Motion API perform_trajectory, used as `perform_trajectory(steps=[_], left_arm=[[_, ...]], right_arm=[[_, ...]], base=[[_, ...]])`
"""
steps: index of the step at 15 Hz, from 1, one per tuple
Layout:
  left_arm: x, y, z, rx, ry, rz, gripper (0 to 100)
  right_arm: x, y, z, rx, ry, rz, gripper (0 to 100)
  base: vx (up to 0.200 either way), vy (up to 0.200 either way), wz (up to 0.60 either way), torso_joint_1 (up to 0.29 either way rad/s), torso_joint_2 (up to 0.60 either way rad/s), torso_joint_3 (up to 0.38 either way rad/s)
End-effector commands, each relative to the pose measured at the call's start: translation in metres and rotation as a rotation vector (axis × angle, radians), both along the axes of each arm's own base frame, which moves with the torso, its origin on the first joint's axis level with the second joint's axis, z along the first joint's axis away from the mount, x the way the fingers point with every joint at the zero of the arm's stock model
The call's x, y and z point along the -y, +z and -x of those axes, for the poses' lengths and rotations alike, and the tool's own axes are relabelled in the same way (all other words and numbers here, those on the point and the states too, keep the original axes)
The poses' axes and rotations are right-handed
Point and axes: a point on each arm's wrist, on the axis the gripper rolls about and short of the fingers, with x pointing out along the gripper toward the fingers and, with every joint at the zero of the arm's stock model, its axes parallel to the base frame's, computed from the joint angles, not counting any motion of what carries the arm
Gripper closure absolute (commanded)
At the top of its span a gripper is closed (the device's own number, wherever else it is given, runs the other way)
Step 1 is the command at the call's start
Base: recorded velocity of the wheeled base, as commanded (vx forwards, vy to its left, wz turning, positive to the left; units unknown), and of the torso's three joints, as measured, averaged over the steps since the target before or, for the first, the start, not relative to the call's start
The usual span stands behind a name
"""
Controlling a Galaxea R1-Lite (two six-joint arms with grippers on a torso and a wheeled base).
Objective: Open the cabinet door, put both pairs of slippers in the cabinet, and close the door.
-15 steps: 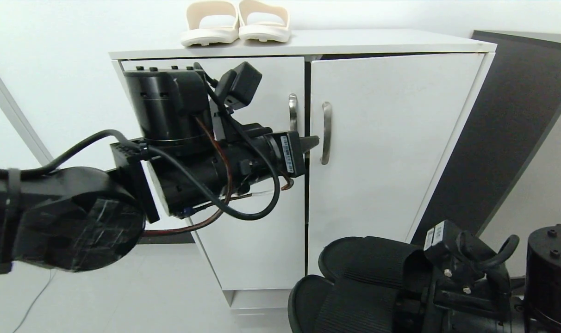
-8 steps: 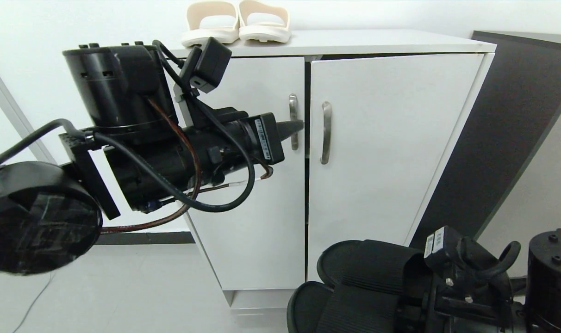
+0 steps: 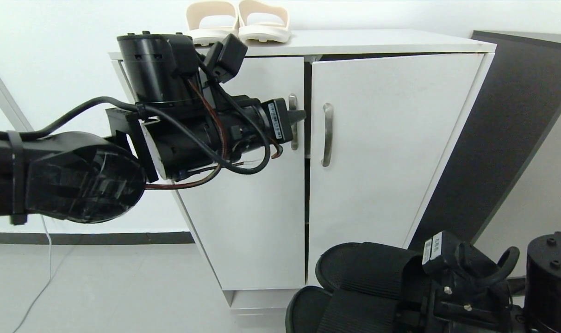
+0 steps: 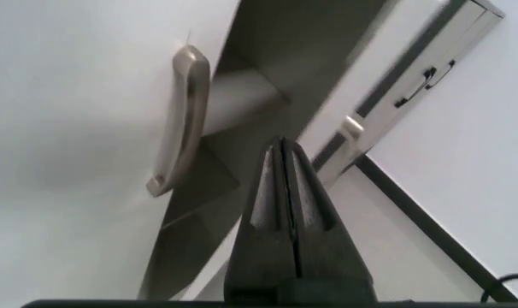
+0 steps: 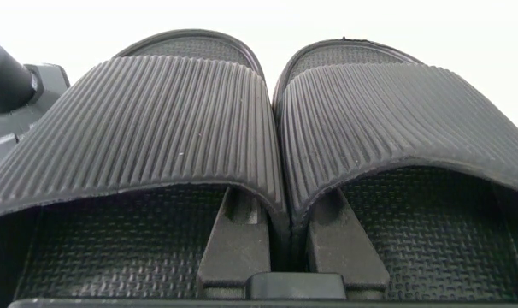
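The white cabinet (image 3: 377, 42) fills the middle of the head view, its two doors facing forward with a narrow dark gap running down between them and another along the top edge of the right door. The beige slippers (image 3: 238, 21) sit side by side on the cabinet top, at the upper middle of the frame. The left gripper (image 3: 302, 115) comes in from the left of the frame at handle height, its tip crossing in front of the upper part of the left door handle (image 3: 294, 138) and ending at the gap, short of the right door handle (image 3: 326, 134). In the left wrist view its two fingers (image 4: 267, 201) lie pressed flat together with nothing between them; whether they touch the handle cannot be told. At the lower right of the head view the black slippers (image 3: 364, 277) are held low in front of the right door, toes toward the cabinet. The right gripper (image 5: 280, 235) has one finger inside each slipper and clamps the two inner side walls, so the pair hangs together, ribbed straps uppermost.
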Motion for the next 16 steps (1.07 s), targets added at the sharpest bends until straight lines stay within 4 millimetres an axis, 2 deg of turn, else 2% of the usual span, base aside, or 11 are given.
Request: perform_trajectory(steps=[1,10,15,16], left_arm=[[0.002,0.0,-0.006,-0.002,0.007,-0.001,100],[0.021,0.001,-0.035,-0.021,0.015,0.027,100],[0.023,0.001,-0.038,-0.019,0.013,0.032,100],[0.024,0.002,-0.037,-0.017,0.01,0.033,100]], right_arm=[[0.0,-0.002,0.0,0.0,0.003,0.01,100],[-0.001,-0.005,-0.001,-0.007,0.004,0.02,100],[-0.004,-0.007,0.003,-0.014,0.023,0.028,100],[-0.005,-0.007,0.004,-0.015,0.029,0.029,100]], base=[[0.0,0.0,0.0,0.0,0.0,0.0],[0.0,0.0,0.0,0.0,0.0,0.0],[0.0,0.0,0.0,0.0,0.0,0.0],[-0.2,0.0,0.0,0.002,0.0,-0.002]])
